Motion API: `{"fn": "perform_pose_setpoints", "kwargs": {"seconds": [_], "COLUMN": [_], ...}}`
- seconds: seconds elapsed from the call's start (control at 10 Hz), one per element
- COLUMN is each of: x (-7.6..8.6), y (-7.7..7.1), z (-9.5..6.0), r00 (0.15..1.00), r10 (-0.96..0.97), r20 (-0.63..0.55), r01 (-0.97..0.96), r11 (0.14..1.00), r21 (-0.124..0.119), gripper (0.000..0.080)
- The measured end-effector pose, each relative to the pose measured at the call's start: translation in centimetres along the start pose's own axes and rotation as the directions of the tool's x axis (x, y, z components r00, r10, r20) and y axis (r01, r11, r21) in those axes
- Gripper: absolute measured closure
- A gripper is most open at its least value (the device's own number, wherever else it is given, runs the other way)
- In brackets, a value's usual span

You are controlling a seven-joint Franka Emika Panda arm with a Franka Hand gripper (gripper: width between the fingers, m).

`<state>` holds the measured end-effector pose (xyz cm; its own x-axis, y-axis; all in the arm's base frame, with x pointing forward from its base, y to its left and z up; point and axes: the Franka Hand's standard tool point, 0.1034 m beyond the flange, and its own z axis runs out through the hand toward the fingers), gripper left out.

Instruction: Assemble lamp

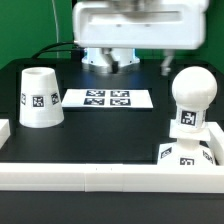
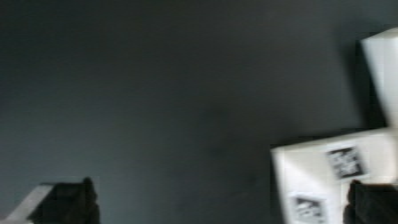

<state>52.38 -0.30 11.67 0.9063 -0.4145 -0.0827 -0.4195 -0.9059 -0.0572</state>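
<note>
Exterior view: shade sits mouth-down by the desk's left edge. Bulb is upright on the base, front-right corner, against the rail. Parts prob. light, stiff, slick plastic; grab the bulb's neck.

Wrist view: gripper fingers apart, holding nothing, over bare desk w/ the base beside one finger.

Black table: shade, base, marker board.
</note>
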Motion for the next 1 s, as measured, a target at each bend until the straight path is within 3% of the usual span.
{"fn": "perform_pose_setpoints", "kwargs": {"seconds": [0.6, 0.7, 0.8, 1.0], "x": [-0.3, -1.8, -3.7, -4.5], "y": [-0.1, 2.2, 5.7, 9.7], "z": [0.3, 0.6, 0.6, -0.1], "r00": [0.999, 0.990, 0.988, 0.975], "r10": [-0.037, -0.137, -0.153, -0.222], "r20": [0.004, 0.010, 0.034, 0.031], "r01": [0.037, 0.137, 0.153, 0.222], "r11": [0.999, 0.991, 0.988, 0.975], "r21": [-0.003, -0.004, -0.005, 0.003], "gripper": [0.0101, 0.0101, 0.0101, 0.0101]}}
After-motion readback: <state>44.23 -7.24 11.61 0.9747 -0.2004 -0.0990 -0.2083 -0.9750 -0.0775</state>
